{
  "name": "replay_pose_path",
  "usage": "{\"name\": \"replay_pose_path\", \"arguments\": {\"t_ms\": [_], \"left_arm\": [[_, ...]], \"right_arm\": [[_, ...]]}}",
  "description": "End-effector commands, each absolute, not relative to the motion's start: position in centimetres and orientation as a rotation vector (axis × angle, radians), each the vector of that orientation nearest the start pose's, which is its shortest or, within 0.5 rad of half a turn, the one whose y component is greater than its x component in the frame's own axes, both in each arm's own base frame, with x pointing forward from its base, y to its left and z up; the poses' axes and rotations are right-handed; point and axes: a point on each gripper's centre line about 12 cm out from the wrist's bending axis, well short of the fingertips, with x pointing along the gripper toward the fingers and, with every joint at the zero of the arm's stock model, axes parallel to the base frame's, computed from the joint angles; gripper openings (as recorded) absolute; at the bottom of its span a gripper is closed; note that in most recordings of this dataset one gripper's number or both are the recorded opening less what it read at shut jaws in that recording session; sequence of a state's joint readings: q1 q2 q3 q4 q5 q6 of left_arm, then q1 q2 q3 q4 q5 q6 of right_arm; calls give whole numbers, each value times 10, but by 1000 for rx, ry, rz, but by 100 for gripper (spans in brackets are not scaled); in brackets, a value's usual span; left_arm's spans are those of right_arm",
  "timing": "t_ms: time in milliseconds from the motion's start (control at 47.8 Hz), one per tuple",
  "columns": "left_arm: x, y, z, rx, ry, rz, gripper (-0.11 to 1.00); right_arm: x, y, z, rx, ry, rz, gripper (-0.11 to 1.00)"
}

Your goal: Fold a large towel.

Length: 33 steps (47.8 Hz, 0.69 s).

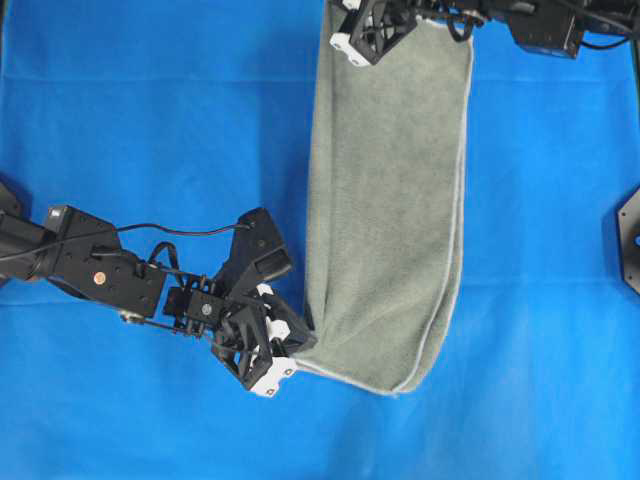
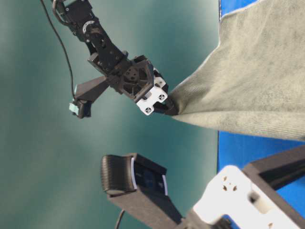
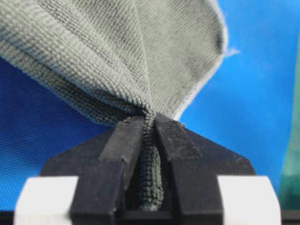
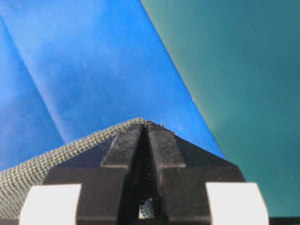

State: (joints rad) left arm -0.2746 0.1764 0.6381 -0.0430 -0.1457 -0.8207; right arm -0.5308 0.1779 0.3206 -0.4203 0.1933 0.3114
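The grey-green towel (image 1: 390,200) lies folded into a long strip on the blue sheet (image 1: 150,120), running from the top edge down to the lower middle. My left gripper (image 1: 300,338) is shut on the towel's lower left corner. In the left wrist view a bunched ridge of towel (image 3: 117,51) is squeezed between the left gripper's (image 3: 150,119) jaws. At the strip's upper left corner, my right gripper (image 1: 358,30) is shut on the towel's edge. The right wrist view shows the towel (image 4: 47,164) running off to the left of the right gripper (image 4: 146,123). The table-level view shows a towel (image 2: 257,71) corner pulled taut.
A black mount (image 1: 628,240) sits at the table's right edge. In the table-level view a black camera body (image 2: 133,176) stands in the foreground before a green backdrop (image 2: 38,143). Bare blue sheet (image 4: 93,61) surrounds the towel on both sides.
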Motion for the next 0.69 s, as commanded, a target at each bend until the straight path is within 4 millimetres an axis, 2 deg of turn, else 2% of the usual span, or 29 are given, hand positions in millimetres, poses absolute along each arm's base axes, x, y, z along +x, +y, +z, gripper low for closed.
{"name": "replay_pose_path", "arguments": {"t_ms": [0, 167, 251, 293, 397, 439, 502, 586, 669], "left_arm": [[398, -113, 130, -730, 700, 23, 5], [400, -110, 132, -732, 692, 27, 7], [400, -110, 133, -722, 692, 23, 27], [400, -110, 135, -720, 690, 21, 40], [398, -109, 148, -707, 687, 15, 71], [396, -107, 159, -696, 689, 13, 79], [392, -103, 175, -675, 692, 14, 78], [383, -91, 201, -635, 688, 18, 77], [375, -79, 220, -591, 667, 18, 77]], "right_arm": [[399, -245, 207, 31, 640, -538, 3], [400, -240, 204, -7, 645, -510, 4], [402, -237, 204, -26, 647, -497, 4], [404, -235, 204, -45, 646, -485, 14], [403, -230, 206, -103, 654, -461, 46], [401, -229, 208, -126, 656, -454, 58], [395, -225, 218, -143, 644, -453, 67], [385, -217, 233, -151, 617, -454, 63], [370, -199, 254, -164, 570, -443, 64]]}}
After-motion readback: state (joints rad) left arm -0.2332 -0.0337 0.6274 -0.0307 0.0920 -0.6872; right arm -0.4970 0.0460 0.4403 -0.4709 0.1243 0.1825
